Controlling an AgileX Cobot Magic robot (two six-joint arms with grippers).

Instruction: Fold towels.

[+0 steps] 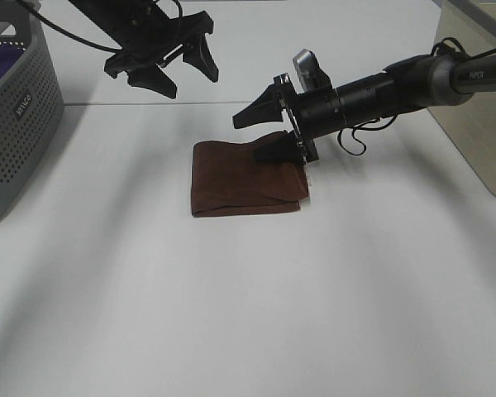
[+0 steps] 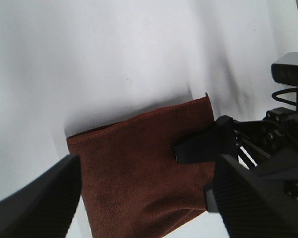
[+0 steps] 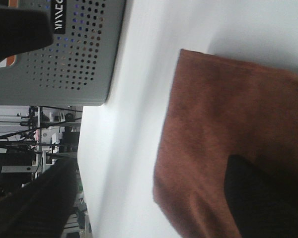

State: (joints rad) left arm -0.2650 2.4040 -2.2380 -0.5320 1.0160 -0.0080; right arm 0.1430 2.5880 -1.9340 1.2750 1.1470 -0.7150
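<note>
Reddish-brown towel [image 1: 231, 182] lies folded in a rectangle on the counter [image 1: 231, 314]; perhaps 1 fold remains. Wide and empty, left pincer [image 1: 172, 76] hovers beyond it, right pincer [image 1: 250, 139] over it.

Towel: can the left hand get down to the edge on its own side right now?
Probably yes. The left hand hangs open above the table behind the towel, and the towel's half on that side lies bare. The right hand is over the other half only.

A white table [image 1: 231, 314] (softly shadowed) bears a grey perforated basket [image 1: 16, 124].
</note>
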